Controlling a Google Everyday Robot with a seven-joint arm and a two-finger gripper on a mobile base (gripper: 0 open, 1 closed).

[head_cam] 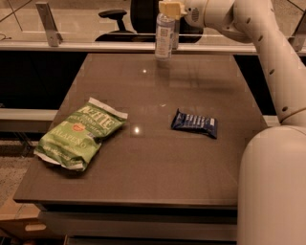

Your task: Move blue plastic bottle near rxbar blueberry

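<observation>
1. My gripper (171, 9) is clamped on the top of the clear blue plastic bottle (164, 37), at the table's far edge.
2. The flat, crimped rxbar blueberry (194, 123) lies well apart from it, mid-right.
3. A crinkly green chip bag (79, 134) is on the left of the glossy brown table (143, 162).

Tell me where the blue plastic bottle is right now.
In the camera view, the blue plastic bottle is upright at the far edge of the table, near its middle, with the pincer at its cap, well beyond the rxbar blueberry.

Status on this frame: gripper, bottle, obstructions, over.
Gripper at bottle top, far table edge. Snack bar nearer, apart from bottle. Chip bag off to side, not between.
</observation>
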